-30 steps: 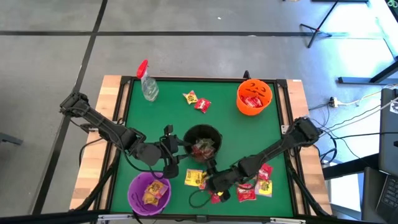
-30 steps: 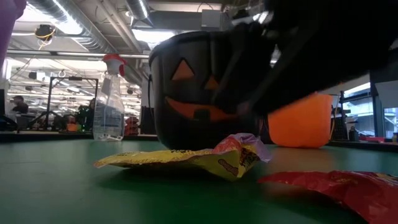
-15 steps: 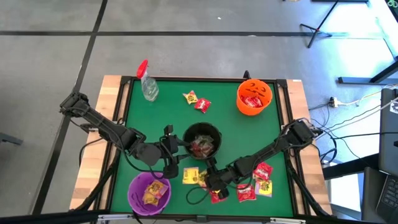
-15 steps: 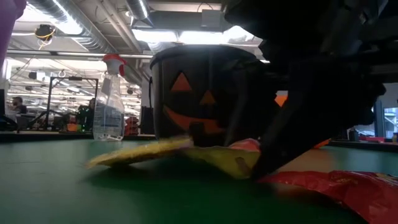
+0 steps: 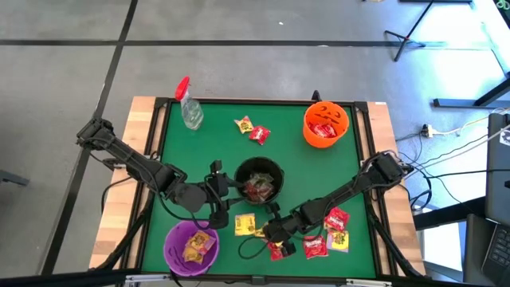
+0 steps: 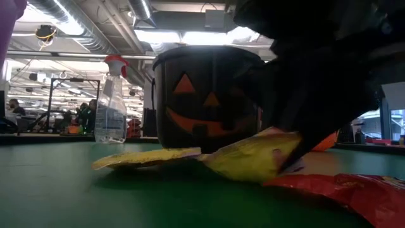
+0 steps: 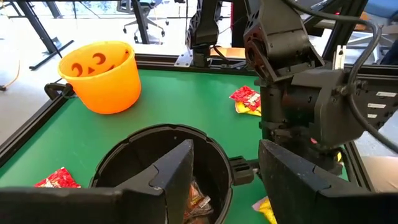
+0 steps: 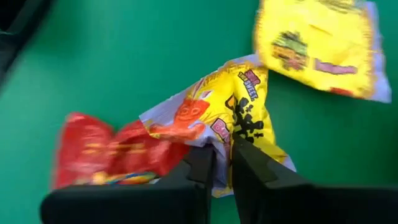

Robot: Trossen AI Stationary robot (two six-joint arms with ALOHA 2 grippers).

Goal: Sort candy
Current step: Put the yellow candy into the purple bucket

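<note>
My right end effector (image 8: pixel 222 163) is pinching a yellow candy packet (image 8: pixel 239 118) on the tabletop (image 5: pixel 303 171); left end effector (image 7: pixel 225 171) is hanging apart over the black bucket (image 7: pixel 214 155).

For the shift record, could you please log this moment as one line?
right gripper: shut on yellow candy packet | left gripper: open, by black bucket | sorting: unfinished

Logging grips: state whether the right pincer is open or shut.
Shut: the right pincer has its fingers pinched on the edge of a yellow candy packet, seen in the right wrist view.
</note>
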